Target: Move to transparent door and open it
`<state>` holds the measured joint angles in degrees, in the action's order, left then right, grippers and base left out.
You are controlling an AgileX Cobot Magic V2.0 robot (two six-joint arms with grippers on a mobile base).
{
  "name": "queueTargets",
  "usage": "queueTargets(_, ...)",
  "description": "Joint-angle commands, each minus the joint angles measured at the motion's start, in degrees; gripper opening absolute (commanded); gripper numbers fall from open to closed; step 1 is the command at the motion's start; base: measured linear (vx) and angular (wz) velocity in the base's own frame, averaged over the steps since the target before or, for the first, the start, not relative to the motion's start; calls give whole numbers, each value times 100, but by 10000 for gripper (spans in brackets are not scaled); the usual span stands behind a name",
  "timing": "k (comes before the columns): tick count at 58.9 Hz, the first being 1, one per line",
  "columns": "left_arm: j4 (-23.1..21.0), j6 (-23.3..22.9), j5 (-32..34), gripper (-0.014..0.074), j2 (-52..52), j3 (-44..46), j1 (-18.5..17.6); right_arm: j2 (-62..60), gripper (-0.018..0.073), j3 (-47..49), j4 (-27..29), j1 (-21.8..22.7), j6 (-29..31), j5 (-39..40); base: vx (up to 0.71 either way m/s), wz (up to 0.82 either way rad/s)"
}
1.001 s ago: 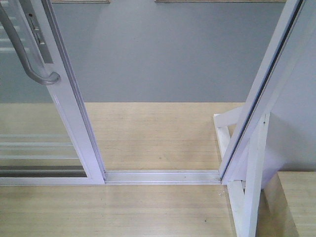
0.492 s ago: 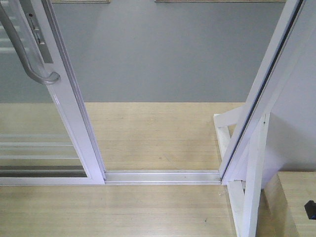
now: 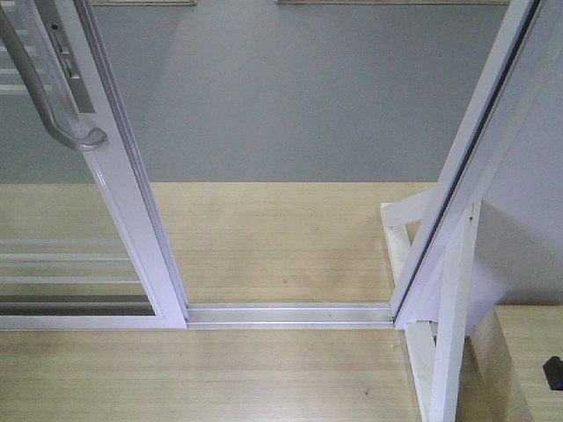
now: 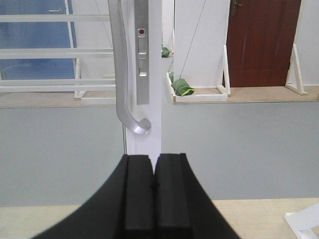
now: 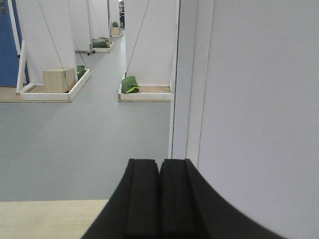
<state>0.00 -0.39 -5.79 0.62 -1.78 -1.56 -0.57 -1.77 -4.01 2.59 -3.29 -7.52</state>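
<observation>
The transparent door (image 3: pixel 106 176) stood at left, slid aside — its grey handle (image 4: pixel 124 84) just beyond the left tool (image 4: pixel 153 194); both left and right tool (image 5: pixel 159 196) were pressed together, empty.

The door (image 3: pixel 106 176) runs off the top and left edges, so its handle (image 3: pixel 53 97) shows only its low end (a hook). A small black thing (image 3: pixel 553 372) at the right edge is cut off
</observation>
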Motion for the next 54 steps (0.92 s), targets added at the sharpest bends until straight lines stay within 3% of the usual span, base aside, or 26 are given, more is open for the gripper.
queueTargets(1,-36,-53,481,-6,85,-91,-33,-94,-6,-17,-30,24,55,498,0,0)
queueTargets(54,-36,-53,481,-6,85,-91,-33,-94,-6,-17,-30,24,55,498,0,0)
